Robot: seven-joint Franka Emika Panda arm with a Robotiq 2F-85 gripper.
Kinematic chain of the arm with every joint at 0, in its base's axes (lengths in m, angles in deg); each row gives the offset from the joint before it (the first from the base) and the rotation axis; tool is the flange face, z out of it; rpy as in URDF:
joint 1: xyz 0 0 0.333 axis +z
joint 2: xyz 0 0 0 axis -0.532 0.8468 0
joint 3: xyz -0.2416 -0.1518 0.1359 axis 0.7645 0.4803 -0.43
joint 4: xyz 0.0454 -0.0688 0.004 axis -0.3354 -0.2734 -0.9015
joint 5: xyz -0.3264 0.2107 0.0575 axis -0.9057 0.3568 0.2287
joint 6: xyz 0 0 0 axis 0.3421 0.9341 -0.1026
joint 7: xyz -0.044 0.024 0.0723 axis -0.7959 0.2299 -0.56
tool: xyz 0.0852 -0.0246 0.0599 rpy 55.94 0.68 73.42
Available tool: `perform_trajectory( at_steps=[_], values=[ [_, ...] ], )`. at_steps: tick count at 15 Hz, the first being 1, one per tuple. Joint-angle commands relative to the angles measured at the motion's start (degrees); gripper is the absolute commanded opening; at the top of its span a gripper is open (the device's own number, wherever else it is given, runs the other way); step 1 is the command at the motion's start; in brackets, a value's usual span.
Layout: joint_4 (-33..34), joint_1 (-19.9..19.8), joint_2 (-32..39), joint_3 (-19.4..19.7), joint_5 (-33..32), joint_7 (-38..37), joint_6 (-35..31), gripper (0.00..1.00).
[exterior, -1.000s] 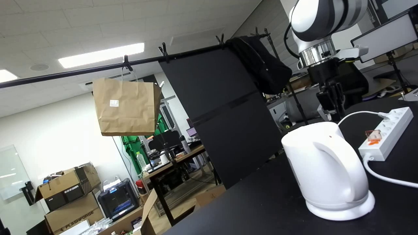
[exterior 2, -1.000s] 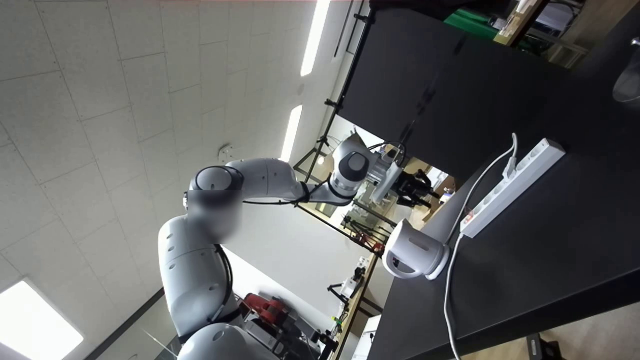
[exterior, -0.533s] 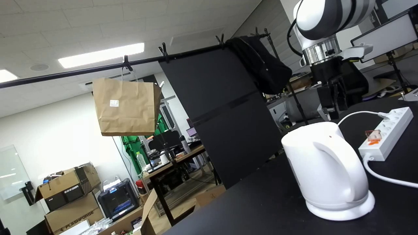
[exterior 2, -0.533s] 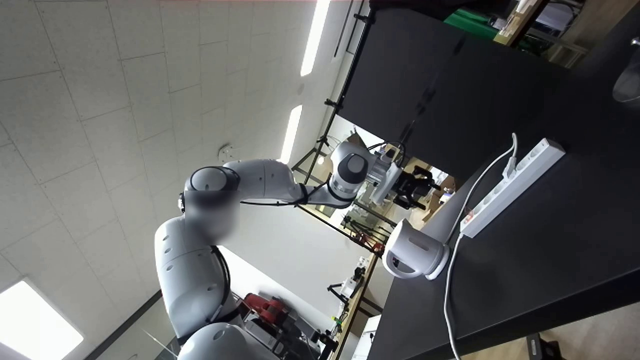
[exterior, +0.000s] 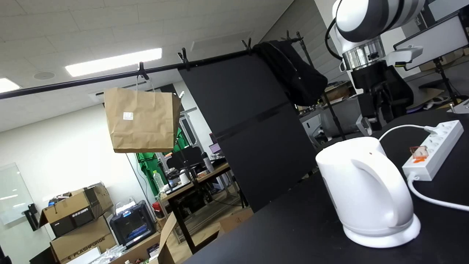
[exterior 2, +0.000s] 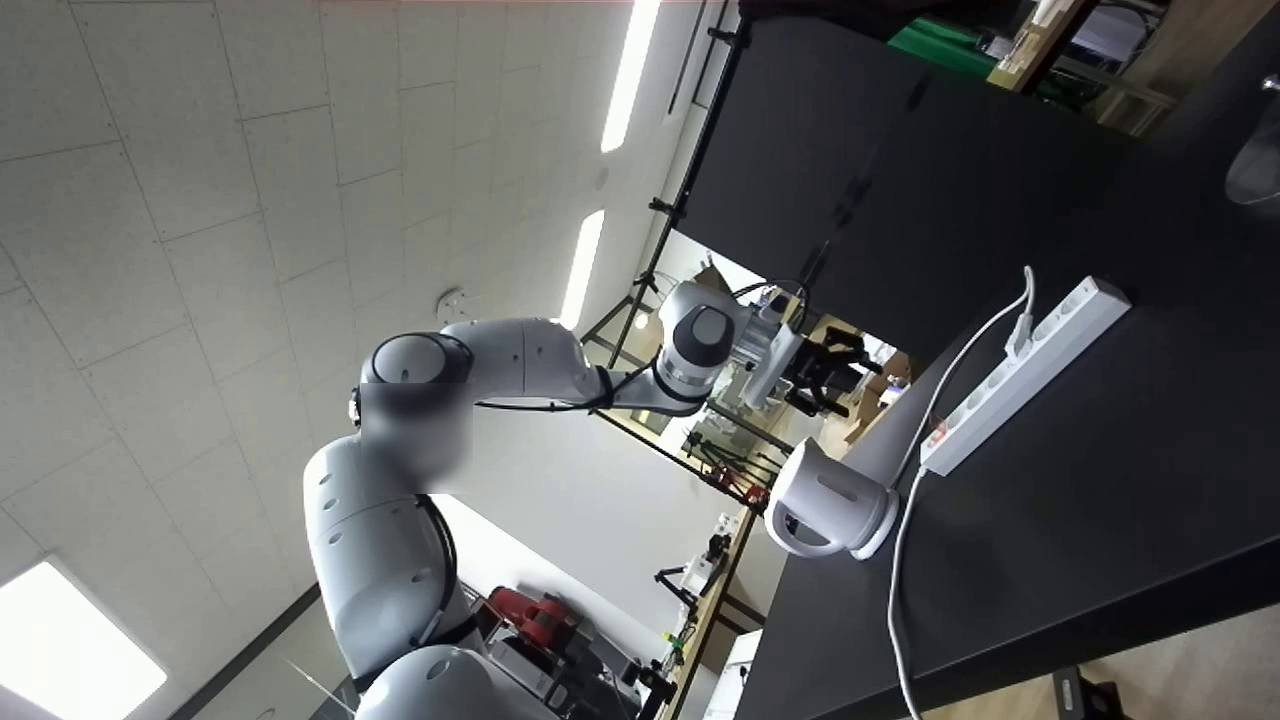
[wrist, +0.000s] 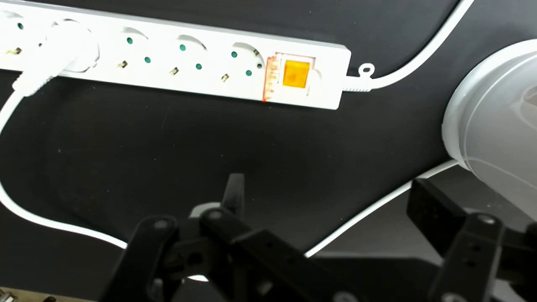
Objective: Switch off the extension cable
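Note:
The extension cable, a white power strip (wrist: 161, 52) with a row of sockets, lies flat across the upper part of the wrist view. Near its right end is a bright orange switch (wrist: 296, 74), with a clear reddish flap (wrist: 270, 79) standing beside it. Both exterior views show the strip (exterior: 443, 146) on the dark table, where it also appears as a long white bar (exterior 2: 1020, 380). My gripper (wrist: 331, 199) is open, its fingers wide apart with nothing between them. It hangs above the table, apart from the strip; in an exterior view the gripper (exterior 2: 858, 390) is beyond the kettle.
A white kettle (exterior: 366, 198) stands beside the strip's switch end, its rounded body (wrist: 503, 126) at the right of the wrist view. A white plug (wrist: 69, 48) sits in one socket. Its cord (wrist: 369, 212) loops over the table below the gripper. The strip's own cord (wrist: 436, 44) leaves past the switch.
My gripper's fingers have spread from close together to wide apart. The arm has shifted slightly, rightward in one view and leftward in another. Strip and kettle have stayed put.

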Motion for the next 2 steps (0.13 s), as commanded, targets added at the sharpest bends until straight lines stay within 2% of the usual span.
perform_trajectory(
  at_steps=[1, 2],
  values=[
    [-0.05, -0.17, -0.12, -0.14, -0.18, -0.21, 0.09, 1.00],
    [-0.10, -0.16, -0.20, -0.12, -0.18, -0.27, 0.09, 1.00]
  ],
)
